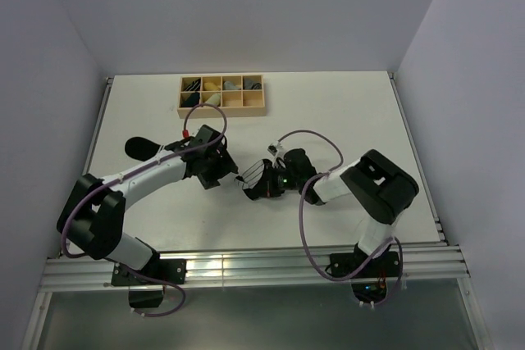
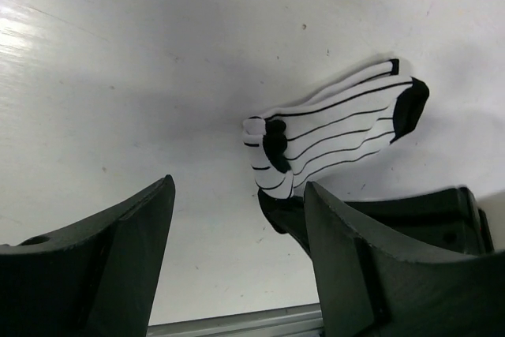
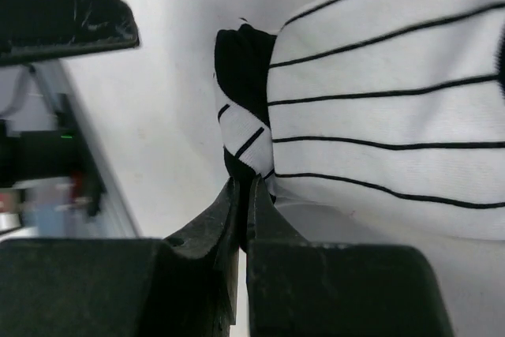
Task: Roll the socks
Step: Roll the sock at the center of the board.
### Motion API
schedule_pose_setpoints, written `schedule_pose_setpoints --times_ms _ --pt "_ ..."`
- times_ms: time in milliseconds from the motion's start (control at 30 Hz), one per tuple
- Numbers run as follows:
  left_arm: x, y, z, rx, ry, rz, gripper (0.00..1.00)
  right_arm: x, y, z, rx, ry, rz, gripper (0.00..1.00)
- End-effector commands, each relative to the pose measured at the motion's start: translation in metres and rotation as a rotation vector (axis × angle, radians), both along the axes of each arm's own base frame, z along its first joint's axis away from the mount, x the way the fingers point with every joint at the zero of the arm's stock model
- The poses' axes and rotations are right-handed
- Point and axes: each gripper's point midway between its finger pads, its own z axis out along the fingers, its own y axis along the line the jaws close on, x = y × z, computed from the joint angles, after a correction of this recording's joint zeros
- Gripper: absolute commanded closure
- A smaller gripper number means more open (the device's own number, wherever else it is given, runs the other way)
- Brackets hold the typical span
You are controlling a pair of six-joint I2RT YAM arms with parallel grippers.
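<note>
Closest to my right wrist camera, my right gripper (image 3: 243,183) has its two dark fingers pressed together with no gap between them, and their tips nip the edge of the striped sock (image 3: 379,116) at its rolled-over end, where a black patch of fabric bunches above the white. Beyond that fold the sock spreads out flat on the desk (image 1: 344,120), white with thin black lines.

My left gripper (image 2: 238,187) stands wide open and holds nothing. Its fingers hang above the bare surface, and from that wrist the striped sock lies just past them, rolled end nearest, black tip pointing away. My right gripper's dark body sits against the roll from the side.

From above, both grippers meet around the middle of the desk, slightly toward the near edge, with the sock between them. A black sock (image 1: 141,147) lies apart near the left edge, just beyond my left forearm; I cannot make out any bands on it. A wooden divided box (image 1: 221,111) sits at the far edge, left of centre, with some rolled things in its compartments.
</note>
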Motion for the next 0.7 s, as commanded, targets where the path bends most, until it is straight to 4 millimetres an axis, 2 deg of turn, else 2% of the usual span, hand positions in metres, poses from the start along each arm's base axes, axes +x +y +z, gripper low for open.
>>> schedule_pose_setpoints --times_ms 0,67,100,133,233,667 --pt "0.004 -0.015 0.008 -0.099 -0.035 0.001 0.29 -0.010 0.003 0.011 0.187 0.163 0.031 1.00" --pt "0.003 -0.020 0.004 -0.116 -0.030 -0.010 0.30 -0.004 0.001 0.018 0.259 0.201 0.003 1.00" --pt "0.003 -0.022 0.004 -0.124 -0.030 -0.016 0.31 -0.008 -0.004 0.009 0.266 0.251 -0.001 1.00" --pt "0.002 -0.024 0.003 -0.132 -0.026 -0.023 0.31 0.001 -0.007 0.016 0.320 0.258 -0.030 1.00" --pt "0.000 -0.031 -0.001 -0.136 -0.013 -0.041 0.33 0.005 -0.018 0.009 0.360 0.323 -0.074 1.00" --pt "0.010 -0.054 -0.024 -0.134 0.023 -0.089 0.39 0.016 -0.034 -0.015 0.313 0.414 -0.155 0.98"
